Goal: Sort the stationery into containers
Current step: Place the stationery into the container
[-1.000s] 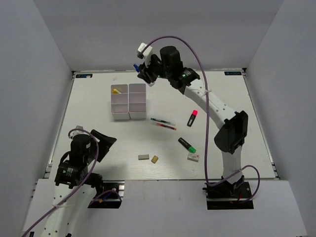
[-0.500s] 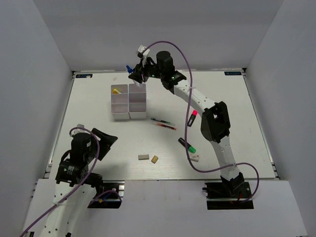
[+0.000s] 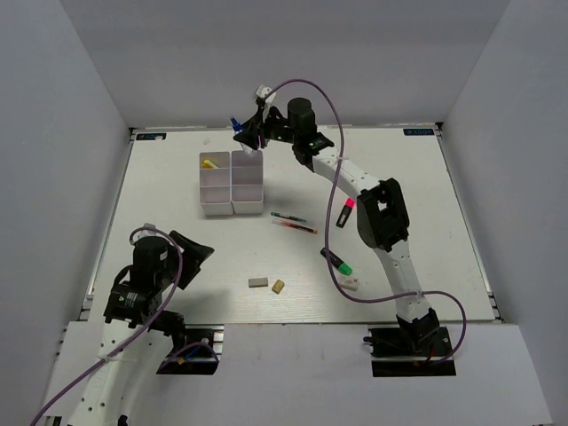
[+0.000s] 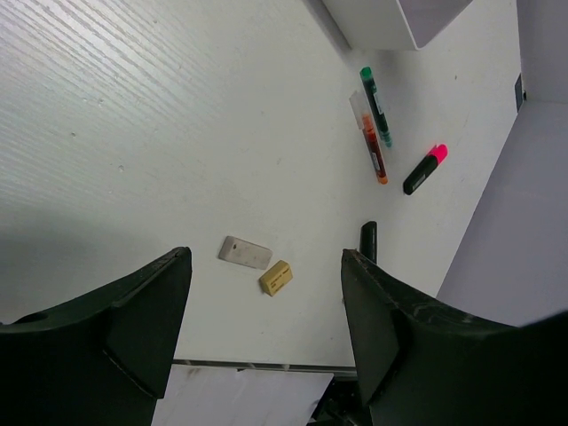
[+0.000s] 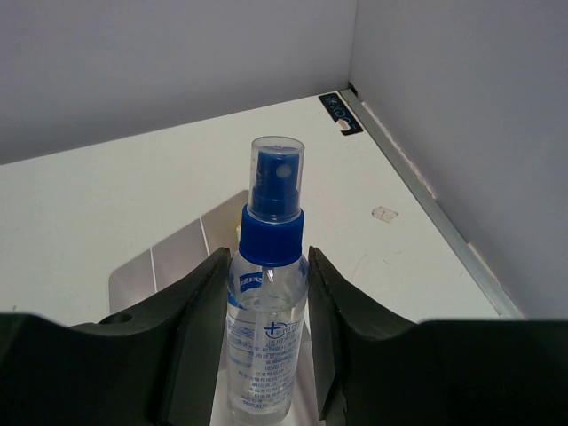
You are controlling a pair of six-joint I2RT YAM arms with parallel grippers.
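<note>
Pinches the bottle (image 5: 269, 266) by its clear body between the fingers (image 5: 200, 337) of the right gripper (image 3: 248, 138), with the blue collar and clear cap sticking out past the fingertips. Hangs it in the air at the far edge of the organiser (image 3: 216, 209), by the far right compartment and not yet inside. Shows one yellow-tipped marker (image 3: 209, 163) lying in the far left compartment; cannot tell what the other compartments hold. Holds the left gripper (image 4: 266, 266) spread wide, with nothing between its fingers, above the near left of the table (image 3: 169, 195) and well apart from the organiser. Has loose on the table: two thin pens (image 3: 299, 227) side by side, near the organiser's near right corner; a pink-capped highlighter (image 3: 345, 211) to the right of them, beside the right arm; a green-capped highlighter (image 3: 336, 261) nearer the front, with a white eraser (image 3: 348, 283) just beside it; and a grey eraser (image 3: 258, 283) and a tan eraser (image 3: 279, 287) close together, apart, towards the middle of the near edge.
</note>
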